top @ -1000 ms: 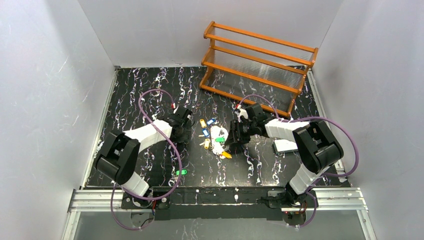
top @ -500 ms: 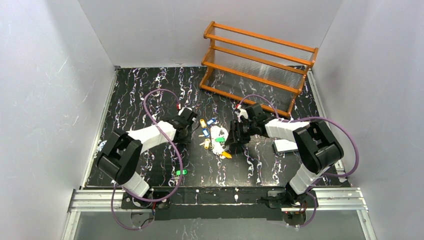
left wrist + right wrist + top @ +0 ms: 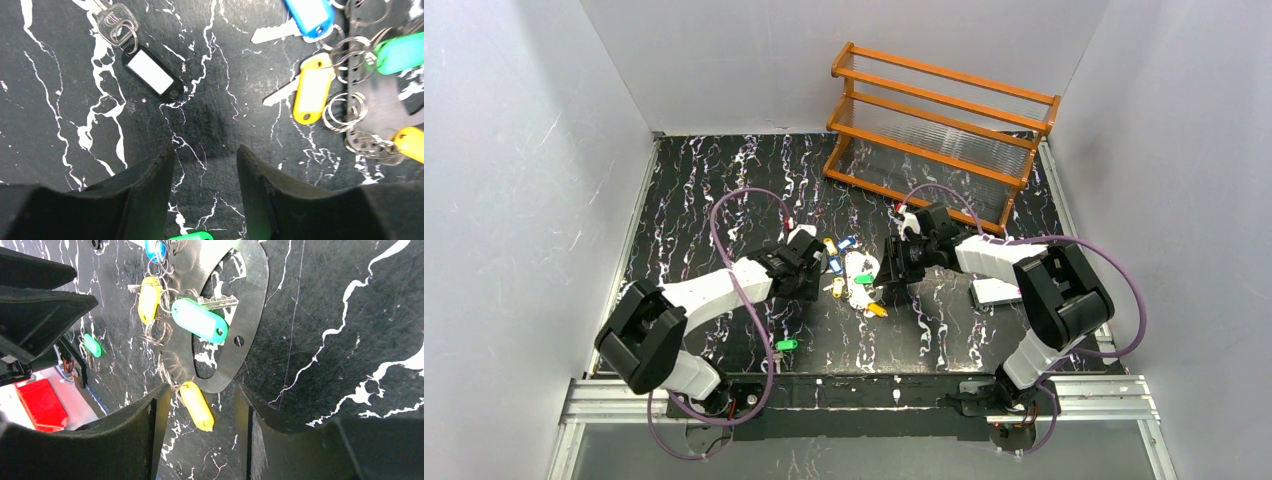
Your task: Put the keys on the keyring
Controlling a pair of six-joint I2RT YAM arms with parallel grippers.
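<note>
The keyring (image 3: 860, 264), a pale silvery oval loop, lies flat mid-table with keys around it. In the right wrist view the keyring (image 3: 252, 315) has a green key (image 3: 200, 320) across it and a yellow key (image 3: 149, 300) beside it. Another yellow key (image 3: 197, 406) lies at the keyring's edge, beyond the open fingers of my right gripper (image 3: 200, 390). My left gripper (image 3: 205, 155) hangs open over bare table, left of the cluster. Ahead of it are a black-tagged key (image 3: 150, 72), a blue key (image 3: 310, 15) and a yellow key (image 3: 311, 90). A lone green key (image 3: 786, 345) lies nearer the front.
An orange wooden rack (image 3: 944, 120) stands at the back right. A white block (image 3: 994, 291) lies by the right arm's elbow. Grey walls close in the black marbled table (image 3: 704, 190) on three sides.
My left arm has swung right and slightly toward the front edge, closer to the key cluster, and its jaws have narrowed somewhat. The right arm has barely moved.
</note>
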